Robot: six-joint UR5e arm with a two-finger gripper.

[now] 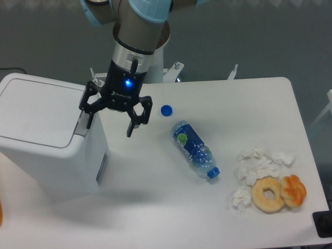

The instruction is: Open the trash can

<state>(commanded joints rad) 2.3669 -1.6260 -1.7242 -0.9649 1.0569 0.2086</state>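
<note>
The trash can (49, 137) is a large white boxy bin at the left of the table, its flat lid (36, 109) down. A grey push tab (82, 122) sits at the lid's right edge. My gripper (110, 124) hangs open just right of the bin's top right corner. Its left finger (89, 118) is right by the push tab; I cannot tell if it touches. Its right finger (132, 127) hangs over the table, holding nothing.
A blue plastic bottle (194, 149) lies on the white table (233, 98) right of the gripper, with a blue cap (166, 110) nearby. Crumpled tissues (259, 168), a doughnut (268, 194) and a pastry (293, 190) lie at the right front.
</note>
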